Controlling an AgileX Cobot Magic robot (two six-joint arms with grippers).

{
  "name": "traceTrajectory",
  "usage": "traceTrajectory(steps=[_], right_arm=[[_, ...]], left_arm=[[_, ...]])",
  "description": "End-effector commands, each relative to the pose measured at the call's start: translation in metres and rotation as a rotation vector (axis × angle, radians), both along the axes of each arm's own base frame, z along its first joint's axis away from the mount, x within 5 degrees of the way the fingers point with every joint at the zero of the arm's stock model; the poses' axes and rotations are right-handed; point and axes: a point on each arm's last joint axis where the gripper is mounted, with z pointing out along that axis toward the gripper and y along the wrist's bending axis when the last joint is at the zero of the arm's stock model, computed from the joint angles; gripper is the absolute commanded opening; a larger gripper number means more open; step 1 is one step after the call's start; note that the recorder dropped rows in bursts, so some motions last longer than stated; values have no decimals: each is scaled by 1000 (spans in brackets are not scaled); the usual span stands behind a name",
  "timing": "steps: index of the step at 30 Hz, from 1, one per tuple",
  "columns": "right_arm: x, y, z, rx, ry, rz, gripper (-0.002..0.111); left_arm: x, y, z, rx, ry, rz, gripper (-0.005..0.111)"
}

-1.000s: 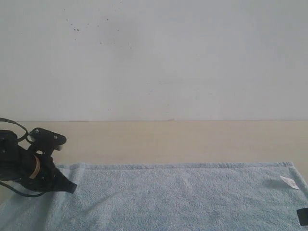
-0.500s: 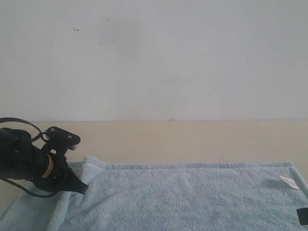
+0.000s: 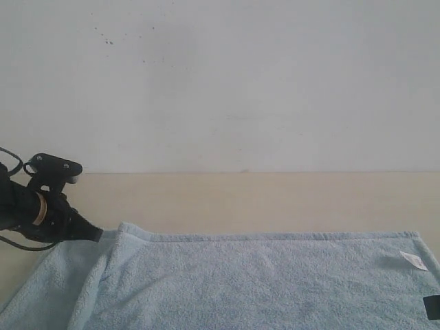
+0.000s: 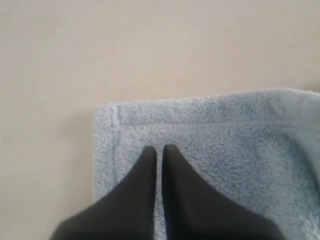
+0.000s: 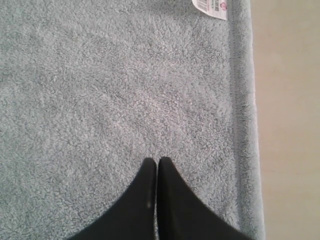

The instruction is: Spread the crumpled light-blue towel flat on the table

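In the exterior view, the large pale light-blue fluffy terry towel (image 3: 275,282) lay across the near part of the wide, smooth cream-beige table (image 3: 261,199), below the plain white wall (image 3: 220,82). Most of it was flat, but a raised ridge (image 3: 103,275) ran down its left end. The black left gripper (image 3: 96,235) was at the towel's far edge, just beside this ridge. Of the black right gripper (image 3: 432,307) only a small piece showed, near the small white care tag (image 3: 412,260).

In the left wrist view, the left gripper (image 4: 158,148) had its fingers pressed together over a corner of the towel (image 4: 225,150), inside the hemmed border (image 4: 107,150). No cloth showed between them. Whether the tips rested on the pile I could not tell.

In the right wrist view, the right gripper (image 5: 157,160) also had its fingers pressed together, holding nothing, above flat towel (image 5: 100,90) near the care tag (image 5: 211,7).

The step seemed to be smoothing the ridge. To do it well, the left tips should press lightly and slide outward to the corner, low and slow. The right gripper could press down, so the whole towel is not dragged.
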Motion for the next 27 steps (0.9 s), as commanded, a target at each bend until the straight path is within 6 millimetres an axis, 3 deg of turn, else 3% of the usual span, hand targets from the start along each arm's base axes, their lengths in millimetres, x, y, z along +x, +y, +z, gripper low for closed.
traceTrajectory(steps=[1,8,13,22,25,27], right_arm=[[1,-1,4,0,-20,-5,0],[0,-1,3,-1,-14,-5,0],[0,-1,3,-1,-14,-5,0],[0,-1,3,5,-14,-7,0],[0,-1,3,-4,-15,6,0],[0,-1,3,-5,-17,7,0]], left_arm=[[3,1,-8,11,14,-14,4],[1,6,-36,59,95,0,4],[0,19,-39,96,120,48,4],[-7,91,-40,157,186,338,4],[-9,107,-37,142,177,382,4],[-6,107,-30,89,140,381,4]])
